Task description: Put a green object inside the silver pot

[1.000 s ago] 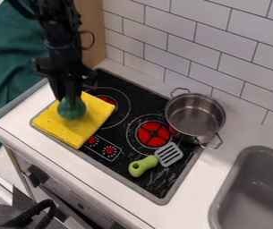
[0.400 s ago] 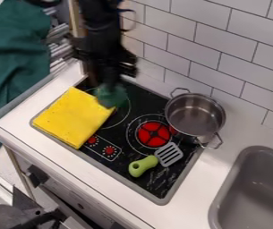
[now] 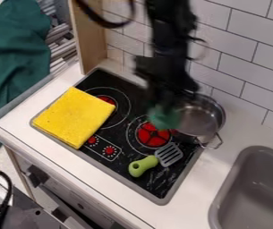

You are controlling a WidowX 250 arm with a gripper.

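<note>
The blurred, rounded green object (image 3: pixel 164 117) is off the stove, pinched between the fingers of the black gripper (image 3: pixel 167 102), above the right-hand burner and by the left side of the silver metal pot (image 3: pixel 205 120). Near the pot lies a slotted spatula with a light green handle (image 3: pixel 143 166); farther left, a flat yellow cloth (image 3: pixel 74 117) lies on the black stove (image 3: pixel 139 188), set in the white tabletop (image 3: pixel 213 179).

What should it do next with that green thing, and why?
Probably ease the tool sideways, away from the yellow cloth, before lowering: the green object it holds appears beside the silver pot's cloth-side rim, not over its open middle.
</note>
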